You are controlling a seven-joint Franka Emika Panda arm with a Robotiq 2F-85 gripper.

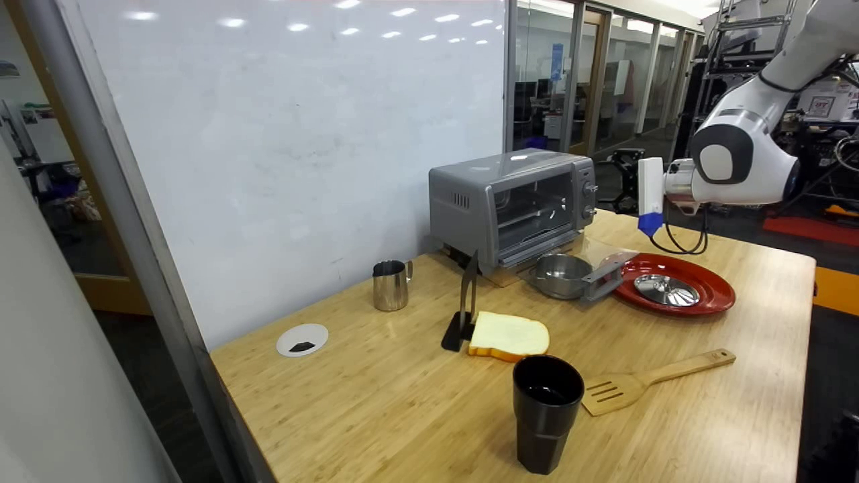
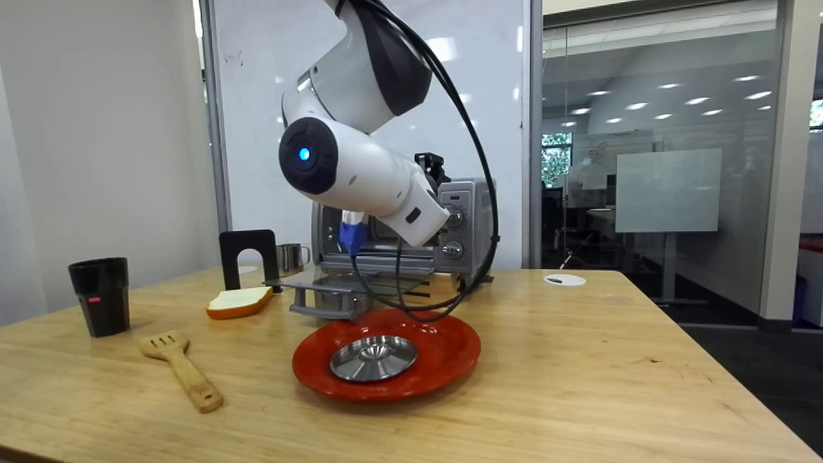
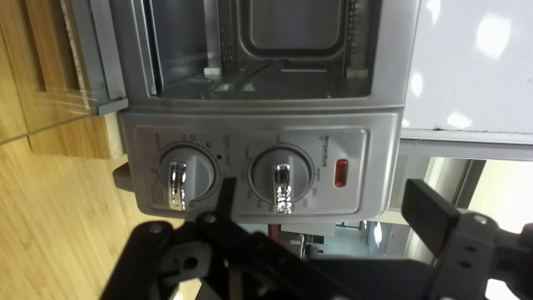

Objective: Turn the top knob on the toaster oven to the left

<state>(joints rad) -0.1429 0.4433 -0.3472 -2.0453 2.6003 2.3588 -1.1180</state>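
on the wooden table [image 1: 362, 402] stand a black cup [image 1: 545, 419], steel cup [image 1: 390, 291] and black bookend [image 2: 247, 239]; a bread slice [image 1: 509, 334], spatula [image 1: 648, 378] and red plate [image 2: 448, 352] lie there.

There are two knobs [image 3: 282, 177], one toaster oven [image 1: 492, 201], one plate [image 2: 445, 354] and one spatula [image 1: 643, 380].

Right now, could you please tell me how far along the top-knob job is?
The approach looks done: the open pincer faces the toaster oven, and in the wrist view the top knob appears between its fingers. In hand: nothing; the fingers stand wide apart. Remaining, probably: closing on the knob and turning it left, though I cannot tell whether it has already been turned.
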